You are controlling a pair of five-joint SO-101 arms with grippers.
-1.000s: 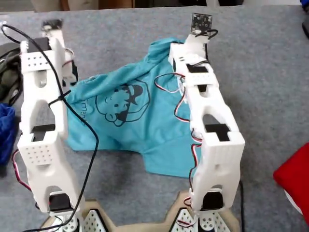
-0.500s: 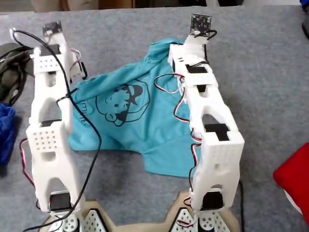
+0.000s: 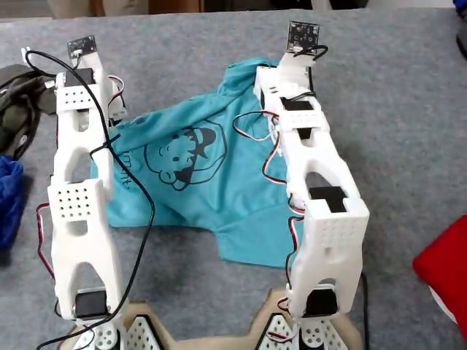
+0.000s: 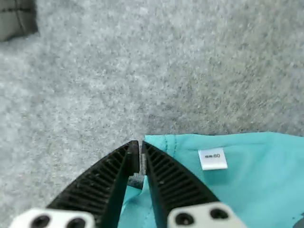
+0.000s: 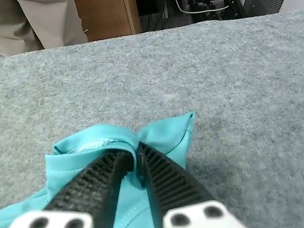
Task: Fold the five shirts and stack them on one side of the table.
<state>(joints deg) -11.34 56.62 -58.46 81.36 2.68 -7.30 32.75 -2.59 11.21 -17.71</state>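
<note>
A teal shirt (image 3: 197, 175) with a cartoon print lies crumpled, print up, in the middle of the grey table. In the left wrist view my left gripper (image 4: 140, 145) is almost shut just beside the shirt's hem (image 4: 156, 140), close to a white label (image 4: 212, 159). The left arm (image 3: 76, 146) stands over the shirt's left side. My right gripper (image 5: 137, 151) is shut on a bunched fold of the teal shirt (image 5: 161, 133) at its far end. The right arm (image 3: 303, 138) reaches across the shirt's right part and covers it.
A dark olive garment (image 3: 16, 102) and a blue one (image 3: 9, 197) lie at the table's left edge. A red garment (image 3: 445, 266) lies at the right edge. Bare grey felt stretches behind the shirt and to its right.
The left arm has swung to the right and a little farther out. The right arm has stayed still.
</note>
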